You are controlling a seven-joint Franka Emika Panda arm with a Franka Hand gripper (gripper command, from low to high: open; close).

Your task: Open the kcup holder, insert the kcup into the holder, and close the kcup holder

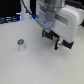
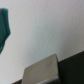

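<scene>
The kcup (image 1: 20, 44) is standing upright on the tabletop (image 1: 30, 67), well apart toward the exterior view's left of the hand (image 1: 59, 45), which is hovering seemingly empty, its jaws too blurred to judge.

A lab: robot arm (image 1: 52, 17) over bare white table (image 1: 30, 65).

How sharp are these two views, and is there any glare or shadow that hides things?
Exterior view: soft and low in detail, evenly lit; the kcup casts a faint shadow on the pale table, and the gripper is blurred. Wrist view: heavily blurred; only a teal shape, a pale tan block and a dark edge show, none identifiable.
</scene>
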